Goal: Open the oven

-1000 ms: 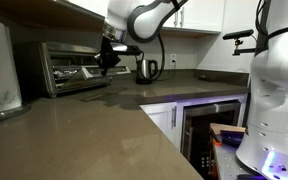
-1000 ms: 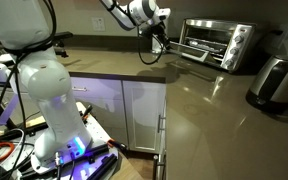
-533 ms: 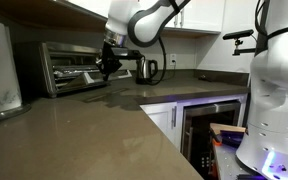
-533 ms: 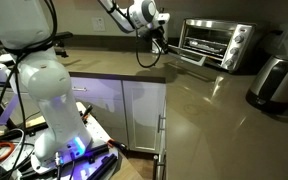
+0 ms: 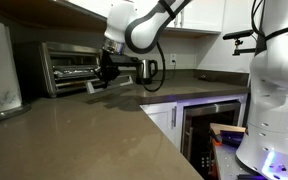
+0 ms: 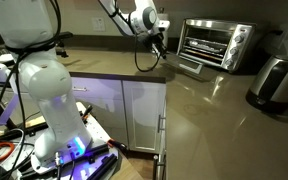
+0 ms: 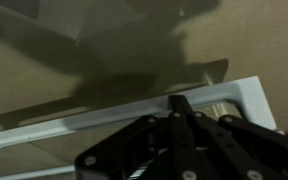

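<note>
Door [image 6: 189, 66] of the oven [image 6: 219, 42] lies dropped open above the worktop [image 6: 214, 120], tool [image 6: 161, 50] pinched together at its edge, opening seemingly almost complete.

Oven [image 5: 72, 66] door [image 6: 190, 66] is down and juts out over the bench [image 5: 94, 135], blocking the low path to the cavity. The claw [image 5: 105, 76] is at the door's outer edge, with the kettle [image 5: 146, 69] well away beyond the oven. Cavity mouth is clear above the door and capped by the cabinet [image 5: 54, 8]; front bench is wide open, steel appliance [image 6: 274, 82] well off past the oven.
</note>
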`<control>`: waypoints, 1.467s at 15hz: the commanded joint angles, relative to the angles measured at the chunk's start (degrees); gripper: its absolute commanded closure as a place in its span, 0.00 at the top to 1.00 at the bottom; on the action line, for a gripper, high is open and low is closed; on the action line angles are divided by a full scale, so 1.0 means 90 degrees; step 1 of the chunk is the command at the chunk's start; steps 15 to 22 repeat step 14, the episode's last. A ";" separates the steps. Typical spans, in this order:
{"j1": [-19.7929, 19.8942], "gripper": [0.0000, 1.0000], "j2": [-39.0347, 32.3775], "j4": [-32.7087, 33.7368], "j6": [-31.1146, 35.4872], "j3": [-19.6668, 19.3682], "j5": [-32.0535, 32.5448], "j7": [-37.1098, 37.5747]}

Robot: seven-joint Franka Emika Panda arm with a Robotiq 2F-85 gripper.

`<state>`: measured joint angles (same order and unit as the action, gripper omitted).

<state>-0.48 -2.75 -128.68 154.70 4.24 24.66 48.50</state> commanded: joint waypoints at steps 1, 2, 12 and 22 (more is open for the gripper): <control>-0.0162 0.00 0.0374 -0.0245 -0.0269 -0.0131 -0.0176 -0.0250; -0.0189 0.00 0.0557 -0.0322 -0.0505 -0.0132 -0.0171 -0.0260; 0.0163 0.00 0.2500 -0.0204 -0.2383 0.0452 0.1398 0.0200; 0.0273 0.00 0.2700 -0.0198 -0.2229 0.0500 0.1570 0.0201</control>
